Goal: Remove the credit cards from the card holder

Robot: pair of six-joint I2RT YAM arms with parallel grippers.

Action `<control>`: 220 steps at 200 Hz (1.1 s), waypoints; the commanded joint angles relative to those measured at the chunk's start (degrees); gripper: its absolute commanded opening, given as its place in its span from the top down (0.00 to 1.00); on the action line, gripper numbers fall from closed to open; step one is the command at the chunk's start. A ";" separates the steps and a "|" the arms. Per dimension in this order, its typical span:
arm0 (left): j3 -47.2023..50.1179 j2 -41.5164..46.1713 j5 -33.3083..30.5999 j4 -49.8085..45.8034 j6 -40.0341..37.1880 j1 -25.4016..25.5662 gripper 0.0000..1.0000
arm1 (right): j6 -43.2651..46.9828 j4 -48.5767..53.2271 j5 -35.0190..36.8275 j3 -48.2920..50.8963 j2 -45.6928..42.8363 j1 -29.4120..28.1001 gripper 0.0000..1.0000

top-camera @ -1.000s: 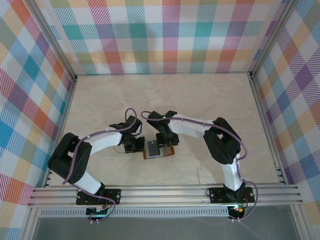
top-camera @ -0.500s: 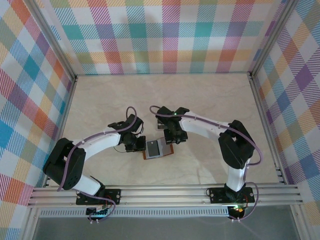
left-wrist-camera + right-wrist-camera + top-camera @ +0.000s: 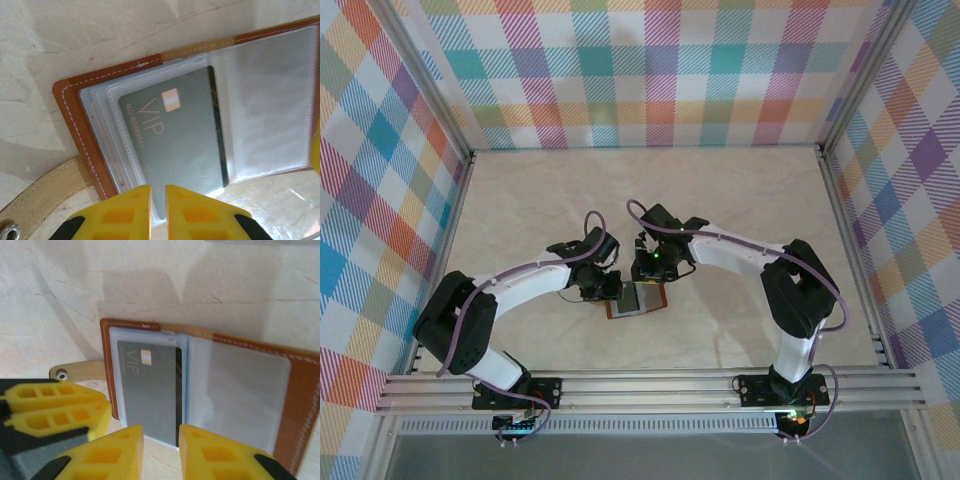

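The brown leather card holder (image 3: pixel 658 305) lies open on the table, its clear sleeves facing up. A grey credit card (image 3: pixel 180 145) marked VIP sits in the left sleeve, with its lower corner sticking out of it. My left gripper (image 3: pixel 158 192) hovers at that corner, its jaws a narrow gap apart with the card showing behind the gap. My right gripper (image 3: pixel 161 435) stands open over the same card's (image 3: pixel 147 390) lower edge, close beside the left gripper's fingers (image 3: pixel 60 395). From above, the left gripper (image 3: pixel 605 288) and right gripper (image 3: pixel 650 268) meet at the holder.
The holder's tan snap tab (image 3: pixel 35 192) trails off its left side. The pale marble table (image 3: pixel 720 200) is walled by plaid panels on three sides. An aluminium rail (image 3: pixel 640 385) with both arm bases runs along the near edge.
My right gripper has swung back left and up over the holder, and its jaws have narrowed. My left gripper has shifted slightly right over the holder's left side, and its jaws have parted a little.
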State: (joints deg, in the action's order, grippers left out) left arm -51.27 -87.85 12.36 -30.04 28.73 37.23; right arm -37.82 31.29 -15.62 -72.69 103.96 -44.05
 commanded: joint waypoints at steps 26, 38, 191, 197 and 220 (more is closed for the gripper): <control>0.11 -2.20 -1.26 -1.23 0.37 0.91 0.84 | -2.08 -5.23 -4.69 5.79 2.54 2.29 0.77; 0.18 -2.32 -1.72 -1.50 0.28 0.85 0.84 | -2.21 -4.76 -3.99 7.30 2.14 2.29 0.77; -2.83 -1.44 -2.11 -2.62 -1.29 0.91 0.83 | -7.78 -9.29 -6.48 10.69 -5.21 1.80 0.76; -3.08 -1.92 -1.86 -2.41 -1.38 0.91 0.83 | -8.45 -10.00 -6.53 11.00 -5.28 1.69 0.76; -3.78 -3.23 -1.46 -1.68 -1.64 0.86 0.83 | -10.87 -12.84 -7.27 12.50 -5.30 1.08 0.76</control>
State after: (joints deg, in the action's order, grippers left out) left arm -53.19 -89.89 10.46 -31.38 28.53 37.43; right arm -45.28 21.67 -20.82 -60.99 99.98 -42.06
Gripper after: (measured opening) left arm 0.169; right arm 0.235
